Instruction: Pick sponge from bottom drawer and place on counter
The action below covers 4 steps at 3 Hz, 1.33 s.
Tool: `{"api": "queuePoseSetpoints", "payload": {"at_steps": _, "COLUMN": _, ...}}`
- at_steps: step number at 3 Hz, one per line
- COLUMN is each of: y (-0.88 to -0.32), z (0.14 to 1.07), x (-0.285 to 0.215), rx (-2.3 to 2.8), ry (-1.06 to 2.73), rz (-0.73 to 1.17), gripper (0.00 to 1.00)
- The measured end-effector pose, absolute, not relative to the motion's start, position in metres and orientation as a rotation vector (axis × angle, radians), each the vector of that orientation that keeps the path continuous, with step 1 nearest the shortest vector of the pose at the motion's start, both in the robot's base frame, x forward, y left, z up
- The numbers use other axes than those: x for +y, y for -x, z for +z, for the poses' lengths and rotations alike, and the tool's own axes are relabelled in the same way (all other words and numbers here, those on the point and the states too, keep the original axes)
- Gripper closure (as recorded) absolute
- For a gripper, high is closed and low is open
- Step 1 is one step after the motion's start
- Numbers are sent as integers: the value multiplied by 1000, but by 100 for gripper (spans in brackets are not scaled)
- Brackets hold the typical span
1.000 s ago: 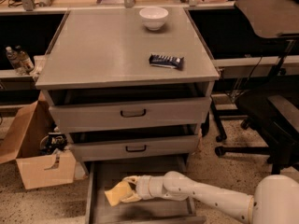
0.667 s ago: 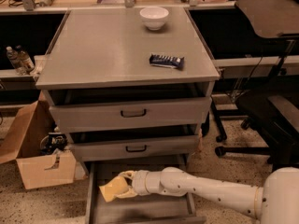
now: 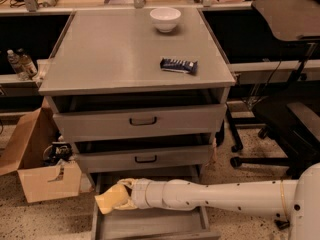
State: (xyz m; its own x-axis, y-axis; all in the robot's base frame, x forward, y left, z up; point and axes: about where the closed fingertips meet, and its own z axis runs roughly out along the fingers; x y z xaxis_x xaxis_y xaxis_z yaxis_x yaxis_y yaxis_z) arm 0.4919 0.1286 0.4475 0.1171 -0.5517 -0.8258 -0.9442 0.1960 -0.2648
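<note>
The grey counter (image 3: 115,54) is the top of the drawer cabinet. The bottom drawer (image 3: 150,226) is pulled out at the cabinet's foot. My white arm reaches in from the right across it. My gripper (image 3: 119,196) is above the drawer's left side, shut on the pale-yellow sponge (image 3: 110,199). The sponge is lifted off the drawer floor and sticks out to the left of the fingers.
A white bowl (image 3: 165,19) and a dark blue snack bar (image 3: 178,65) lie on the counter. Two upper drawers with black handles (image 3: 143,120) stand slightly open. An open cardboard box (image 3: 37,161) sits on the floor at left. A black office chair (image 3: 287,119) stands at right.
My gripper has moved up and slightly left with the sponge, from the drawer's middle to over its left side.
</note>
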Motion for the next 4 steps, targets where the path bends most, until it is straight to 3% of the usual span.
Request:
{"api": "queuePoseSetpoints", "payload": {"at_steps": 2, "y": -489, "z": 501, "x": 139, "rx": 1499, "ry": 1480, "rz": 567, "gripper": 100}}
{"api": "queuePoseSetpoints", "payload": {"at_steps": 4, "y": -464, "z": 693, "x": 194, "rx": 1320, "ry": 1599, "rz": 515, "gripper": 100}}
